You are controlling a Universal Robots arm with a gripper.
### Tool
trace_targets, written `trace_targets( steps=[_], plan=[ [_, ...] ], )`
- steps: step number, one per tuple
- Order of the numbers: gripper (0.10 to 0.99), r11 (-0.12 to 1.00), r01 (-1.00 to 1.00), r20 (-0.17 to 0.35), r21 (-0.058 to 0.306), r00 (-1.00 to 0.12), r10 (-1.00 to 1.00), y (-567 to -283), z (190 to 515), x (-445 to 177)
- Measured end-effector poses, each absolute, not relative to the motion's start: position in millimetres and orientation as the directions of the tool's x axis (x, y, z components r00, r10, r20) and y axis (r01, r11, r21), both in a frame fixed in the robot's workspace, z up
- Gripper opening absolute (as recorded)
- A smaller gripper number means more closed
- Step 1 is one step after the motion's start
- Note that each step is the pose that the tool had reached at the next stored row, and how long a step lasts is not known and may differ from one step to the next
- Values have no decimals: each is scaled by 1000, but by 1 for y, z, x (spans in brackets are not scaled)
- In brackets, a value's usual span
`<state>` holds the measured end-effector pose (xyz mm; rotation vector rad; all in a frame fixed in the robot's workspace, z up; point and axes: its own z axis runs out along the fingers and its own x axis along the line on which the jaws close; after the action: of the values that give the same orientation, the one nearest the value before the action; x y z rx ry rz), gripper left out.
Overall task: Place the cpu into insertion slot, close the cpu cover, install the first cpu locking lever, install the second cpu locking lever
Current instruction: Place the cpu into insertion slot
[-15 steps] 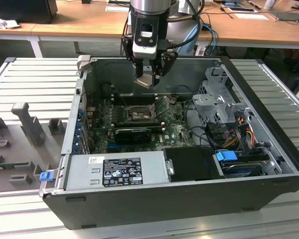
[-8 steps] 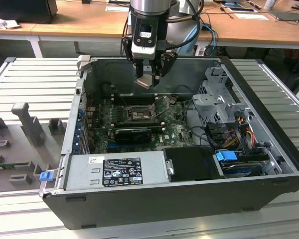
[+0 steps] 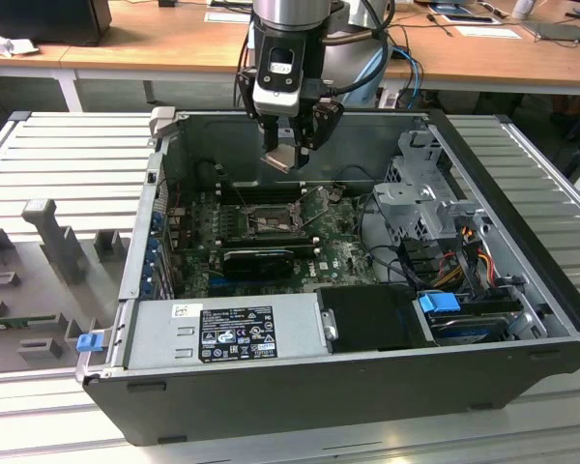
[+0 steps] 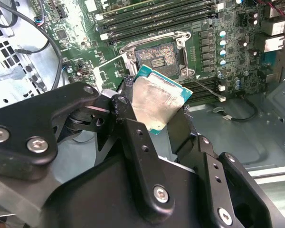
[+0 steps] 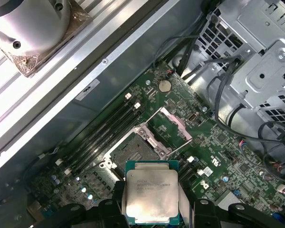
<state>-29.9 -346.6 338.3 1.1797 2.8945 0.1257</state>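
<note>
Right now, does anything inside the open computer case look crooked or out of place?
Nothing looks damaged. The small square silvery chip is clamped, tilted, in the black gripper, not yet in the dark square socket, whose silvery cover frame stands open.

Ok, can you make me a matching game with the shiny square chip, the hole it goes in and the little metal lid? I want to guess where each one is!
Things:
1. cpu
2. insertion slot
3. cpu cover

States:
A. swung open, tilted up beside the slot
B. empty, sitting on the green board
C. held in the gripper, up above the board

Pairs: 1-C, 2-B, 3-A.
</note>
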Motion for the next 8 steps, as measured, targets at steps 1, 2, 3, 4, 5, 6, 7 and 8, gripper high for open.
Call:
trace_targets(
  steps=[1,2,3,4,5,6,7,8],
  plan=[
    [529,711,698,18,79,-714,700,-347,338,-30],
    [529,710,700,18,79,-713,701,-347,338,-30],
    [529,709,701,18,79,-712,702,-347,338,-30],
    [529,708,702,18,79,-711,703,-347,338,-30],
    [529,706,703,18,79,-709,705,-347,338,-30],
    [529,705,705,18,79,-708,706,-347,338,-30],
    [529,704,706,18,79,-707,707,-347,338,-30],
    [529,703,707,18,79,-706,708,-347,338,-30]
  ],
)
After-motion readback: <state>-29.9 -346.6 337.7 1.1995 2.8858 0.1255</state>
